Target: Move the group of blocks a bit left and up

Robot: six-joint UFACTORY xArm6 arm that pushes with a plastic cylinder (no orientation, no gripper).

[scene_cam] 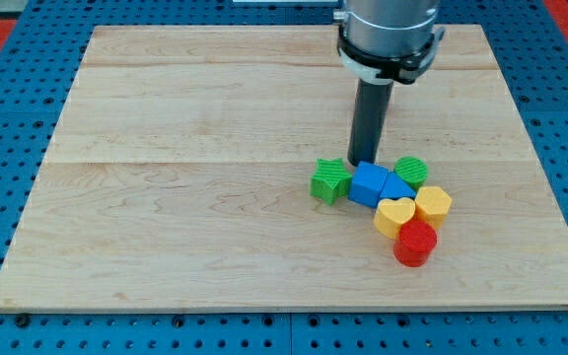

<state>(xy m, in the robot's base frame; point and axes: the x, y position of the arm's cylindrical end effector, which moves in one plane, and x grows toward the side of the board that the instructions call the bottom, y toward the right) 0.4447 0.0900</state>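
A tight group of blocks lies at the board's lower right. A green star-shaped block [330, 181] is at the group's left. Beside it is a blue block [368, 184], with a second blue block [396, 186] touching its right side. A green round block [411, 172] is at the upper right. A yellow heart block [394, 216] and a yellow hexagon block [433, 205] are below. A red cylinder [415, 243] is lowest. My tip [365, 162] stands at the upper edge of the left blue block, between the green star and the green round block.
The wooden board [185, 158] rests on a blue perforated table [8, 108]. The arm's grey and black body [387, 35] hangs over the board's top edge, right of centre.
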